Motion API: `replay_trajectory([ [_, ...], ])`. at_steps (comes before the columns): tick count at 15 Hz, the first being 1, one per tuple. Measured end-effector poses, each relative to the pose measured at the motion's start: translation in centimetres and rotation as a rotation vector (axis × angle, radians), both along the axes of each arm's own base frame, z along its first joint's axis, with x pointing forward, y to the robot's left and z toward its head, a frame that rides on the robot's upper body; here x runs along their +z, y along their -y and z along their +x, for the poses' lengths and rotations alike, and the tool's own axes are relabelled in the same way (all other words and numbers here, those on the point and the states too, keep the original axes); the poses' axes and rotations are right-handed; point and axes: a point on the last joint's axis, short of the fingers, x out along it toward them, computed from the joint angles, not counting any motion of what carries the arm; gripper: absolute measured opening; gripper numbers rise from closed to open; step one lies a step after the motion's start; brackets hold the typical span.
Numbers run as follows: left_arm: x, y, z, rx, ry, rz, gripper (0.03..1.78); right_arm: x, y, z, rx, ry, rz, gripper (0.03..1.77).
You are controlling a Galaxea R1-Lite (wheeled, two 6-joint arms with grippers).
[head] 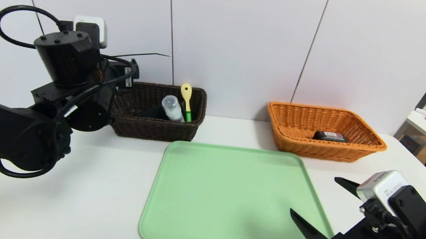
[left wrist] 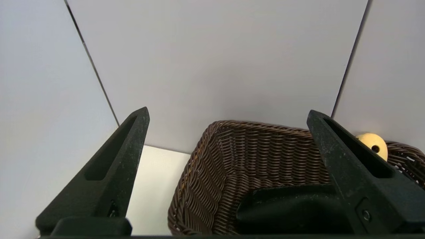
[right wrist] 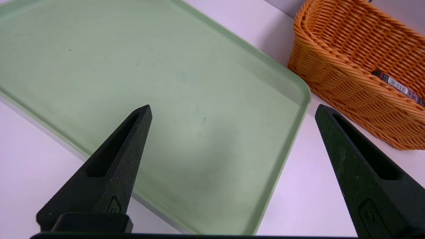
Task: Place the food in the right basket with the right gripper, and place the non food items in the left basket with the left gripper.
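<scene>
Sorting looks finished: the food carton lies in the orange basket; bottle, spoon and, I think, black case sit in the brown basket. Left gripper, fingers apart and empty, hangs over that basket's near end; right gripper, likewise spread, is parked by the bare tray.

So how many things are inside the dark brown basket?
3: a white bottle lying in the middle, a yellow spoon leaning on the right, and a black case on the floor. More could be hidden below the rim.
</scene>
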Motion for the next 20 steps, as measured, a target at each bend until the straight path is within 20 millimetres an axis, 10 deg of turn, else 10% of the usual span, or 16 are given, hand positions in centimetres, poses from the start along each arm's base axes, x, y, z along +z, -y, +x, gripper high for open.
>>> replay_trajectory([
  [20,1.6,-2.0,-7.7,-0.004,0.024,0.009,1.69,-0.4,0.3,0.0,-0.043,-0.003,-0.018,1.7],
])
